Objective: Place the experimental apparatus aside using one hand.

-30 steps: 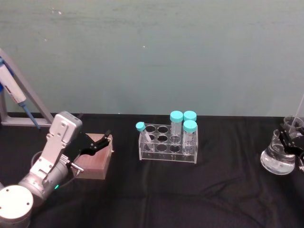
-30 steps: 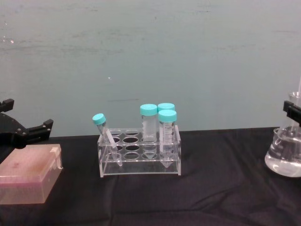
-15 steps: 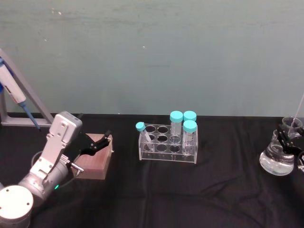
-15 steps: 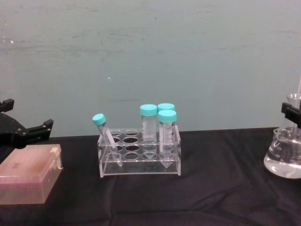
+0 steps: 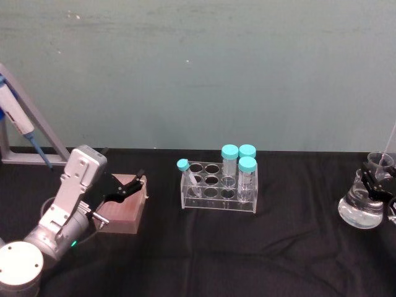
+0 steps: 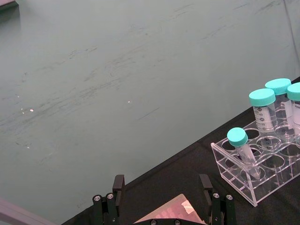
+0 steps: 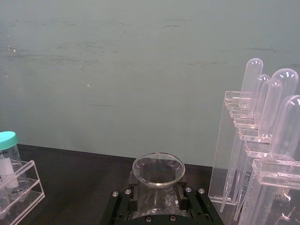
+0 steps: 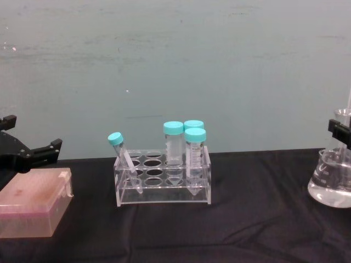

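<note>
1. The black cloth-covered table (image 5: 291, 260) is seen to bear all the items; in the head view the work takes place at its 3 o'clock edge.
2. A tall clear acrylic stand of long plastic pipettes (image 7: 262, 154) is noted just beside the flask in the right wrist view; clearance on that side is judged slim.
3. A clear acrylic rack of teal-capped tubes (image 5: 219, 185) is placed at the centre of the head view, well apart from the flask.
4. A pink lidded tip box (image 8: 34, 201) lies at 9 o'clock, with the left gripper (image 6: 161, 194) held above it, jaws spread wide and nothing grasped; this arm is judged idle.
5. The graduated conical glass flask with clear liquid (image 5: 361, 207) is found at 3 o'clock on the table, upright.
6. The right gripper (image 7: 154, 199) is seen closed about the flask's neck, below the round rim.
7. Recommendation: the flask should be kept upright and carried slowly so the liquid is not slopped, kept off the pipette stand, and set flat before the grip is released.
</note>
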